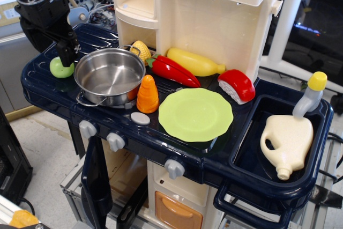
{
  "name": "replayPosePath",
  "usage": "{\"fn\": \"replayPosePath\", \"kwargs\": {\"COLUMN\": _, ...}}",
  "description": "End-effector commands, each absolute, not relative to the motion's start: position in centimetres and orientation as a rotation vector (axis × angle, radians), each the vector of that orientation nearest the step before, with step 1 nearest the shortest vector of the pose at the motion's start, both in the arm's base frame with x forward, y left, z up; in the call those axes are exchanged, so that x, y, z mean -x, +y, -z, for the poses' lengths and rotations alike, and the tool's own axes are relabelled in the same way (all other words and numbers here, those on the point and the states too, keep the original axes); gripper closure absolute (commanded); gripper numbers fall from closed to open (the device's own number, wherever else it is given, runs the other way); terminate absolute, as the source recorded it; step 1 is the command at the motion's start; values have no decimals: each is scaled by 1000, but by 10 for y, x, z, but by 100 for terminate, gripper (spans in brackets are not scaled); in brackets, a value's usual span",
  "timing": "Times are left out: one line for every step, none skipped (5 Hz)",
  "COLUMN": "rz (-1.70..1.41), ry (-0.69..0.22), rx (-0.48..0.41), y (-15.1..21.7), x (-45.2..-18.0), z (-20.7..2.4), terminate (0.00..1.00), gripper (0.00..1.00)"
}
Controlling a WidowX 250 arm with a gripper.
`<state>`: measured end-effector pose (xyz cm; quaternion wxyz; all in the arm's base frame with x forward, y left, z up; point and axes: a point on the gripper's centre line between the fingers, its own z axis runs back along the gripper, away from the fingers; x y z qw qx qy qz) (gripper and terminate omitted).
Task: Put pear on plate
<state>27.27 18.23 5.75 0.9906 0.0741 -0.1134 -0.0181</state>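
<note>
The pear [60,68] is a small light-green round toy fruit on the far left of the dark blue toy stove, left of the steel pot [110,75]. The black gripper [66,53] hangs right over the pear, its finger tip [66,54] at the pear's top edge, partly hiding it. The fingers are open; I cannot tell whether they touch the pear. The lime-green scalloped plate [195,114] lies flat and empty in the middle of the stove, to the right of the pot.
An orange carrot [147,94] stands between pot and plate. Corn [141,50], a red pepper [171,71], a yellow squash [195,62] and a red-white slice [236,86] lie behind. The cream cabinet wall [209,25] rises at the back. A sink [278,148] holds a cream jug.
</note>
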Motion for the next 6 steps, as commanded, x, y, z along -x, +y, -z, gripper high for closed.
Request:
{"fn": "replayPosePath", "kwargs": {"rz": 16, "ry": -303, "rx": -155, "y": 195, "x": -284, "z": -55, "terminate": 0, "gripper": 0}}
{"fn": "replayPosePath", "kwargs": {"rz": -1, "ry": -316, "rx": -143, "y": 197, "x": -282, "z": -47, "terminate": 0, "gripper": 0}}
{"fn": "replayPosePath", "kwargs": {"rz": -47, "ry": -298, "rx": -99, "y": 196, "x": -279, "z": -39, "terminate": 0, "gripper": 0}}
{"fn": "replayPosePath", "kwargs": {"rz": -81, "ry": -301, "rx": -89, "y": 195, "x": -275, "z": -32, "terminate": 0, "gripper": 0}}
{"fn": "replayPosePath", "kwargs": {"rz": -115, "ry": -291, "rx": -73, "y": 192, "x": -274, "z": -28, "terminate": 0, "gripper": 100}}
{"fn": "replayPosePath", "kwargs": {"rz": -146, "ry": -272, "rx": -170, "y": 188, "x": -272, "z": -64, "terminate": 0, "gripper": 100}}
